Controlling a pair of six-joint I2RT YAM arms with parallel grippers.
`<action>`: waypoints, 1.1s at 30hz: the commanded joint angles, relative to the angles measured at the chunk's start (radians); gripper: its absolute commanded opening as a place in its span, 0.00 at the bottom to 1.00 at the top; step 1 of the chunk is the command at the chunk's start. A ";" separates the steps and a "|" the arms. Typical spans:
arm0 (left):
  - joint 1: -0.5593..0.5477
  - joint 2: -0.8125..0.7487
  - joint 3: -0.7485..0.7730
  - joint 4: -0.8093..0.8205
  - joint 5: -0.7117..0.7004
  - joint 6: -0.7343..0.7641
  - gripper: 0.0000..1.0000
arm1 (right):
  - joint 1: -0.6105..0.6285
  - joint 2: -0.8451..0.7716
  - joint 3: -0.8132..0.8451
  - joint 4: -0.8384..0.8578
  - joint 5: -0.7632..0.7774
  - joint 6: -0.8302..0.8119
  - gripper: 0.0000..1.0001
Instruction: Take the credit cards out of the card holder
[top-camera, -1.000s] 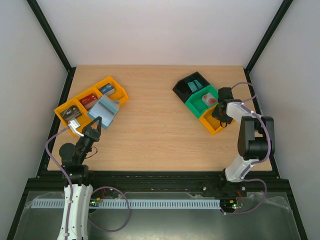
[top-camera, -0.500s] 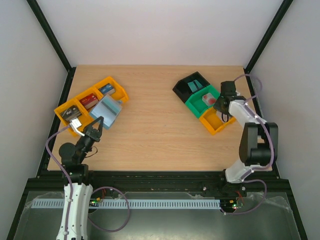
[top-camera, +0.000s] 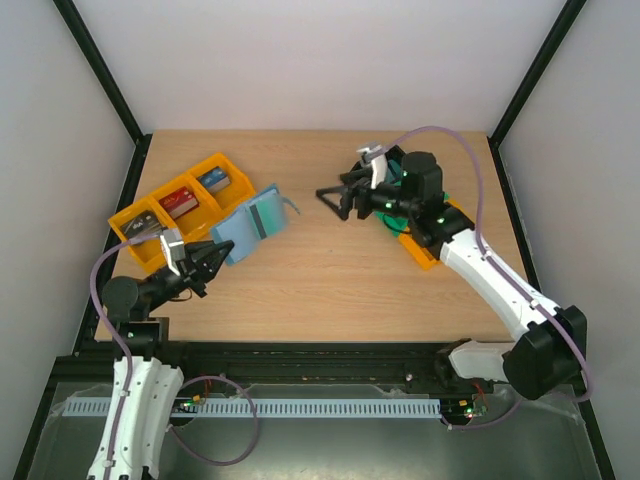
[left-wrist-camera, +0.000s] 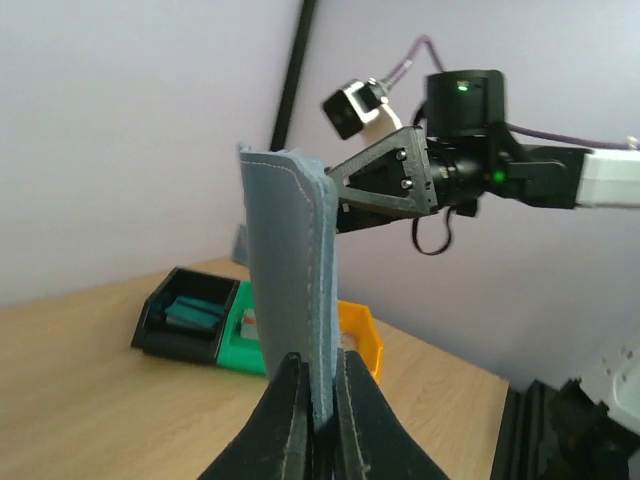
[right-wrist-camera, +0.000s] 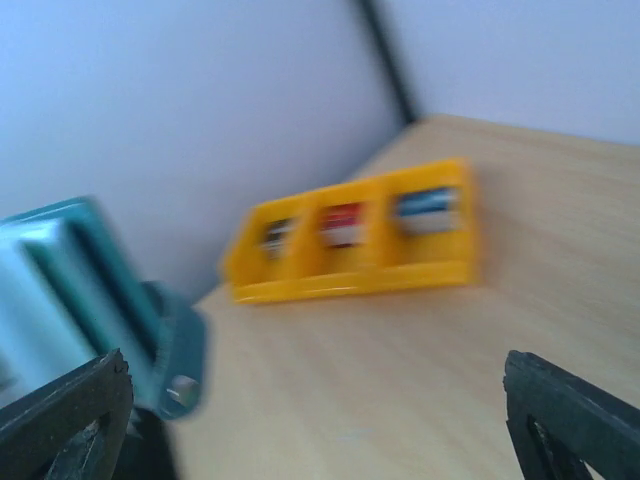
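Note:
My left gripper (top-camera: 208, 263) is shut on the lower edge of the blue card holder (top-camera: 250, 228) and holds it up off the table. In the left wrist view the card holder (left-wrist-camera: 290, 290) stands upright between my left gripper's (left-wrist-camera: 318, 368) black fingers. A dark teal credit card (top-camera: 268, 214) shows on its inner side, and the blurred right wrist view shows the credit card (right-wrist-camera: 105, 275) edge-on in the card holder (right-wrist-camera: 45, 300). My right gripper (top-camera: 334, 196) stands open to the right of the holder, pointing at it, apart from it and empty.
An orange tray (top-camera: 150, 212) with red, blue and grey blocks sits at the left. Behind my right arm are an orange tray (top-camera: 432, 256), a green tray (left-wrist-camera: 236, 352) and a black tray (left-wrist-camera: 160, 325) that holds teal cards (left-wrist-camera: 195, 312).
My right arm swung from the trays on the right out to the table's middle and its gripper opened. My left gripper lifted the holder away from the orange tray, toward the right.

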 joint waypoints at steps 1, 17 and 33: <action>-0.014 0.007 0.068 0.007 0.115 0.168 0.02 | 0.109 -0.034 -0.069 0.350 -0.465 0.010 0.99; -0.040 0.019 0.119 -0.003 0.137 0.175 0.03 | 0.271 0.040 0.060 0.052 -0.259 -0.302 0.99; -0.052 0.009 0.124 -0.030 0.137 0.243 0.02 | 0.260 -0.100 -0.005 0.001 0.084 -0.462 0.99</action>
